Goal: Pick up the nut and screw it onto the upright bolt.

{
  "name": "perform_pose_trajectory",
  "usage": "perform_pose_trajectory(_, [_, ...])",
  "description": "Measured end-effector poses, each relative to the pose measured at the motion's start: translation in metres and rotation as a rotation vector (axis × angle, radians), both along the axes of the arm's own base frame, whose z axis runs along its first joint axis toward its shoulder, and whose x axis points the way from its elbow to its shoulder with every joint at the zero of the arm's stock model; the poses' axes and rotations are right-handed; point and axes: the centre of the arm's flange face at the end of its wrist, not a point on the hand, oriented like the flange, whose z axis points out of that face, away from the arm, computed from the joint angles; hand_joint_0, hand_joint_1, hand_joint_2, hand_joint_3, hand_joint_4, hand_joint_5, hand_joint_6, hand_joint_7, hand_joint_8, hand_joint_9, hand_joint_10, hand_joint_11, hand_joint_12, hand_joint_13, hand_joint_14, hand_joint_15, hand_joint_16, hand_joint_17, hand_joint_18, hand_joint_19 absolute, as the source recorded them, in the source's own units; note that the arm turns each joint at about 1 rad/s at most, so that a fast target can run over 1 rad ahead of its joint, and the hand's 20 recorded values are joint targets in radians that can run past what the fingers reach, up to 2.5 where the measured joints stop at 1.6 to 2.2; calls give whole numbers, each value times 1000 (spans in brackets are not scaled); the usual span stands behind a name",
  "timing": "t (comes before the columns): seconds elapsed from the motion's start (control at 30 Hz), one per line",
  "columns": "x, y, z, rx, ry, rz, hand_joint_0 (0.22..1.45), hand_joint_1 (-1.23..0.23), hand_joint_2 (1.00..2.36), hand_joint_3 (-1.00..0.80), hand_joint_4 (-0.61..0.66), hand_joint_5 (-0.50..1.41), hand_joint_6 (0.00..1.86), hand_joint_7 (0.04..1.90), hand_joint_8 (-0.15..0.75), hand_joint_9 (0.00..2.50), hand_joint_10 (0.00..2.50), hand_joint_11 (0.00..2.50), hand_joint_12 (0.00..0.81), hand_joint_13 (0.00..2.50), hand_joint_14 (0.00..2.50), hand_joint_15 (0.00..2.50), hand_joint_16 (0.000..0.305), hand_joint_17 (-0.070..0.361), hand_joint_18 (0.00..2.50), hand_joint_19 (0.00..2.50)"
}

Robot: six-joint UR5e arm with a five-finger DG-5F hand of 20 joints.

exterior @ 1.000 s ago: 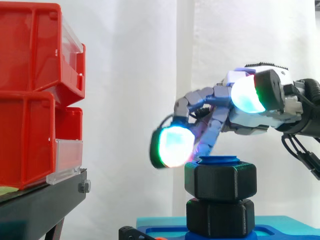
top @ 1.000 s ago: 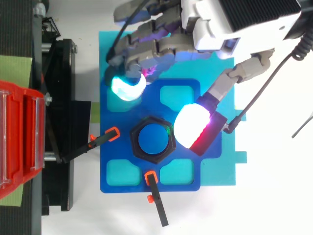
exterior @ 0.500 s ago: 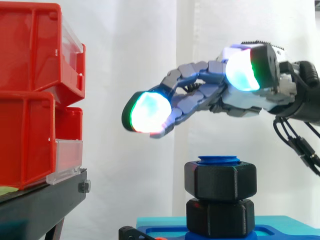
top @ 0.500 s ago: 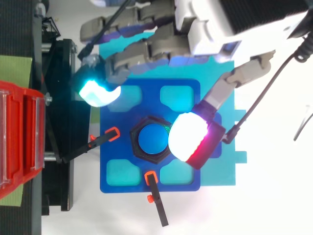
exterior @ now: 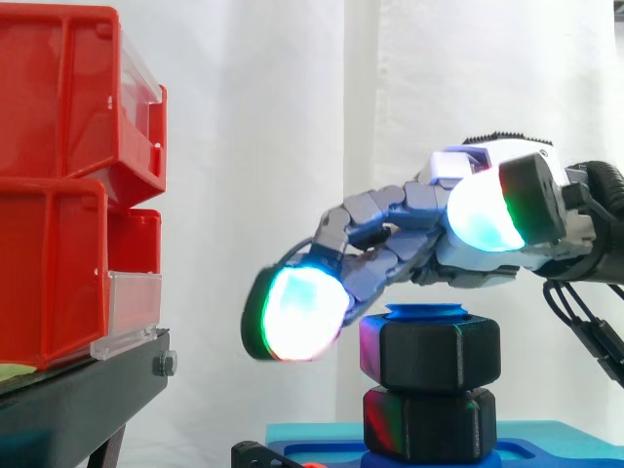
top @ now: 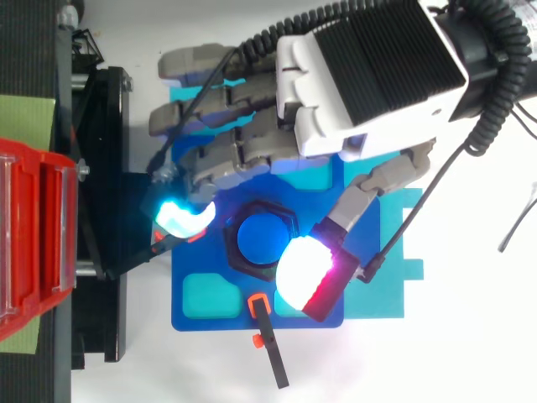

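Observation:
A black hex nut (exterior: 429, 351) sits threaded near the top of the upright blue bolt (top: 260, 239), above a second black hex piece (exterior: 429, 424) at the bolt's foot. My hand (top: 369, 75) hovers over the bolt, open, with its fingers stretched out. One glowing fingertip (exterior: 292, 312) hangs just left of the nut at the nut's height. The thumb pad (exterior: 492, 210) is higher, above the nut's right side. From above, that fingertip (top: 180, 222) and the thumb pad (top: 306, 273) lie on opposite sides of the nut. Nothing is held.
The bolt stands in a blue fixture plate (top: 210, 315) on a teal base (top: 394, 285). Two orange-tipped black clamps (top: 260, 306) (top: 193, 231) point at the bolt. Red bins (exterior: 58, 195) on a black stand (top: 101, 168) are at the left.
From beside the nut the hand rose with its fingers spreading, then came back down. It now reaches further across the bolt, and the thumb pad has moved towards the plate's front edge.

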Motion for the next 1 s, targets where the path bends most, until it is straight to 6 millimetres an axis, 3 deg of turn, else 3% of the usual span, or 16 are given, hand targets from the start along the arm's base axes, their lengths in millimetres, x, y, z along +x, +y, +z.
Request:
perform_pose_trajectory(0.1, [-1, 4, -2, 1, 16, 5, 445, -243, 1000, -500, 175, -96, 505, 1095, 259, 608, 0, 0, 351, 234, 0, 0, 46, 103, 0, 0])
perform_pose_trajectory(0.23, [-3, 9, -4, -1, 44, 11, 446, -243, 1000, -500, 191, -104, 504, 934, 250, 606, 0, 0, 348, 237, 0, 0, 46, 103, 0, 0])
perform_pose_trajectory(0.37, [-4, 13, -7, -3, 66, 13, 448, -244, 1000, -500, 192, -89, 505, 1070, 254, 613, 0, 0, 347, 252, 0, 0, 46, 103, 0, 0])
perform_pose_trajectory(0.7, [-4, 9, -6, 4, 63, 5, 457, -245, 1000, -500, 178, -74, 505, 1188, 270, 657, 0, 0, 351, 300, 0, 0, 45, 101, 0, 0])
perform_pose_trajectory(1.0, [-3, 4, -5, 4, 47, 2, 476, -234, 1000, -500, 161, -20, 502, 1482, 285, 807, 0, 0, 341, 431, 0, 0, 43, 98, 45, 0])
